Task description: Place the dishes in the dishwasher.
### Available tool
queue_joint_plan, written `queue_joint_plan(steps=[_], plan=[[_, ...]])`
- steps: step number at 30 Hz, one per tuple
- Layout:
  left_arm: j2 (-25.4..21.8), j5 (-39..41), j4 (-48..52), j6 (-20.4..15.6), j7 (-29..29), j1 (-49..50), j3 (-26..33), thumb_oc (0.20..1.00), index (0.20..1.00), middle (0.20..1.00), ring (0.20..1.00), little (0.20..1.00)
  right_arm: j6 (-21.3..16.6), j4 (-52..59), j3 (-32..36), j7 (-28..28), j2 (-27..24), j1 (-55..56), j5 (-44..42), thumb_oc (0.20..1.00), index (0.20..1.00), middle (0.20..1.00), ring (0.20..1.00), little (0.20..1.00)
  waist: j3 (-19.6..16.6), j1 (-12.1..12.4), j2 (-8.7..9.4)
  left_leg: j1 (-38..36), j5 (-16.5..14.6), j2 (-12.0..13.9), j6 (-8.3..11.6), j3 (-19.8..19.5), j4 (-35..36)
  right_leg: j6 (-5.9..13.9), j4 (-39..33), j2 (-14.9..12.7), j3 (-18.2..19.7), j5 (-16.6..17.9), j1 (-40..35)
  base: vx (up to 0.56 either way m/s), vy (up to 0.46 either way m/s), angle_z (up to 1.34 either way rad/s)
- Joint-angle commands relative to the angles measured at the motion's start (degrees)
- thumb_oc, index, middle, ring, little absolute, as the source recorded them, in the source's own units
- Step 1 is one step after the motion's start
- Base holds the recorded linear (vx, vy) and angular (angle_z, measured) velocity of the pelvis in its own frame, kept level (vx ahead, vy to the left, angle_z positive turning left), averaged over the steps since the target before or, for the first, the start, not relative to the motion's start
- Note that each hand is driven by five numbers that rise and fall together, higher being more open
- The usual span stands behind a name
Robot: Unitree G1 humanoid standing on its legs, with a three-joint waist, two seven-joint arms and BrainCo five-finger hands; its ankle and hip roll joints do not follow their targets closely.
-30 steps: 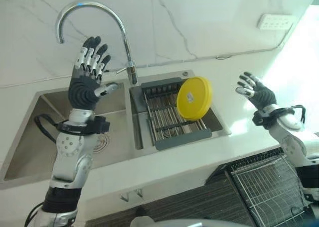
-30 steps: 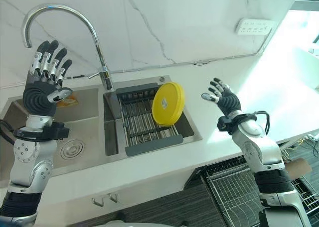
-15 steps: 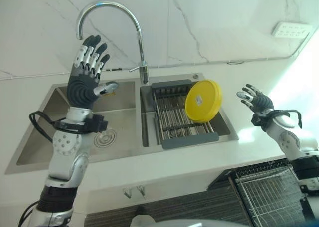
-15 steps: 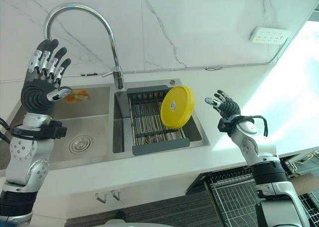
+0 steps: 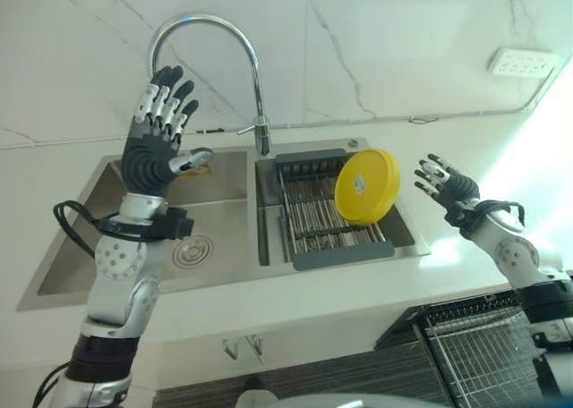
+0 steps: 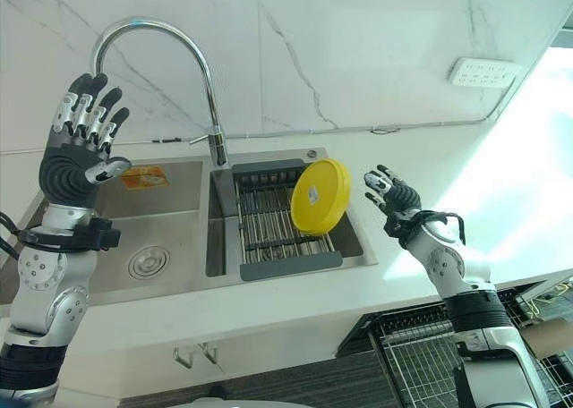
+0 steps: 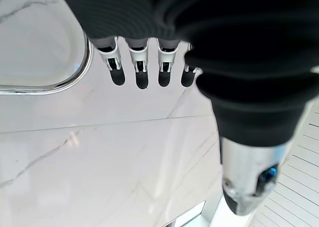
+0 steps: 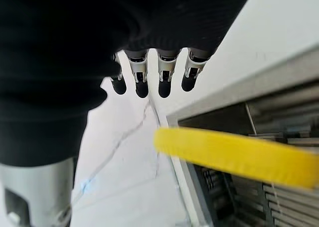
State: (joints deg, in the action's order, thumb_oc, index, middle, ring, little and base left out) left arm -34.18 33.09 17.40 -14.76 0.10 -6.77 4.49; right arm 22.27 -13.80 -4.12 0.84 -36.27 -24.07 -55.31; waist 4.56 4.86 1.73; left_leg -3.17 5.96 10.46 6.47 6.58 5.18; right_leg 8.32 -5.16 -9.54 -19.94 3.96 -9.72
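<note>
Across the white countertop (image 5: 295, 287), the double sink (image 5: 107, 247) is our landmark, a big steel basin on its left side and a smaller one on its right. Behind the sink rises the marble wall (image 6: 358, 50), carrying a white power outlet (image 6: 483, 71) well off to the sink's right. The curved faucet (image 5: 255, 86) stands at the sink's back edge, right at the divider between the basins. In the sink's right basin sits a grey drying rack (image 5: 318, 216), and there's the yellow plate (image 5: 367, 186), propped on edge against the right-hand side of that rack. Below the counter, to the sink's lower right, a wire dishwasher rack (image 5: 483, 345) is pulled out. The left hand (image 5: 154, 153) is raised over the sink's left basin, fingers straight and spread, holding nothing. The right hand (image 6: 394, 196) hovers just right of the sink, near the plate but apart from it, fingers open and empty. An orange sponge (image 6: 143, 176) lies at the back of the left basin.
</note>
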Motion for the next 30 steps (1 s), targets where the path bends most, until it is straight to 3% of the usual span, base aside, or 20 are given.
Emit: queue_joint_plan(steps=[1,30], plan=[[-2.9,2.7,0.3,-1.5,-0.2,-1.6,0.3,1.0,1.0,1.0,1.0,1.0,-1.3,-2.4,-1.1,-2.2,-1.0,-6.2,-3.6,1.0,1.0,1.0,1.0,1.0,-0.7,1.6,0.8,-3.9,-1.5,3.3,3.02,3.5,-0.2,1.39,0.2,-3.1,-1.9,0.6,0.4,0.0,0.0,0.0],[-3.9,1.9,-0.5,1.2,0.4,-3.2,-0.7,1.0,1.0,1.0,1.0,1.0,-0.7,-12.3,-5.6,-5.8,-2.2,-10.3,1.7,1.0,1.0,1.0,1.0,1.0,-0.5,2.4,0.48,-4.7,-1.7,2.6,3.03,2.6,-0.2,1.31,0.2,-3.2,-2.4,0.2,-0.8,0.0,-0.001,0.02]])
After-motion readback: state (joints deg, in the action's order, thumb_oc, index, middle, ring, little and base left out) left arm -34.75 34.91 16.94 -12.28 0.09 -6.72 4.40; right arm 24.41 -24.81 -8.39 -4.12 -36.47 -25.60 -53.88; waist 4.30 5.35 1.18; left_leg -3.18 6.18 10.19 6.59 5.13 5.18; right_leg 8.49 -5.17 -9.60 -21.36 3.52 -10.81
